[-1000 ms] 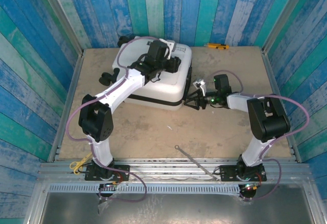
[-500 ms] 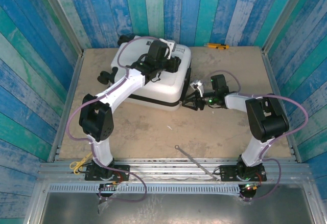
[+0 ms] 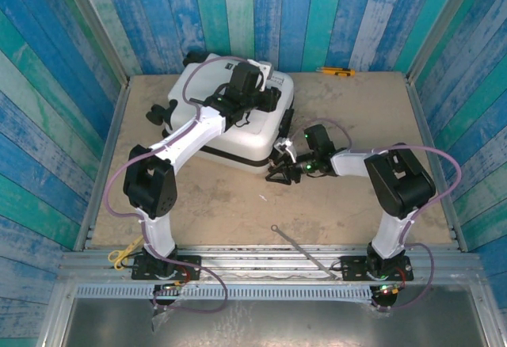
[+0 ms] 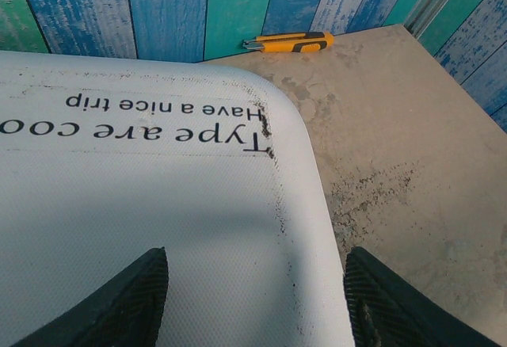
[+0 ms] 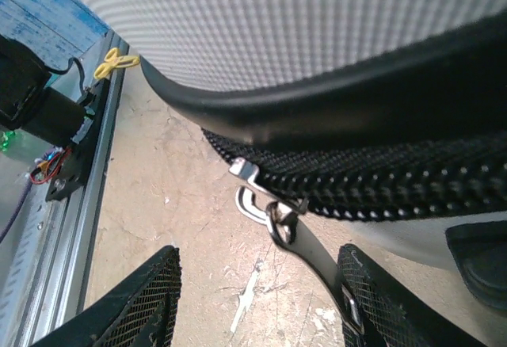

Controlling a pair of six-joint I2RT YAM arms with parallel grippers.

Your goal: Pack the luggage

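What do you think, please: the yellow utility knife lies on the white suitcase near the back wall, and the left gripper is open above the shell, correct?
Not quite: the yellow utility knife lies on the table, not on the suitcase, as the left wrist view shows. It is near the back wall, and the left gripper is open above the shell.

Bright even light, soft shadows; wrist-cam fgd sl. blurry

White hard-shell luggage (image 3: 247, 137), rounded corners, lying flat, closed
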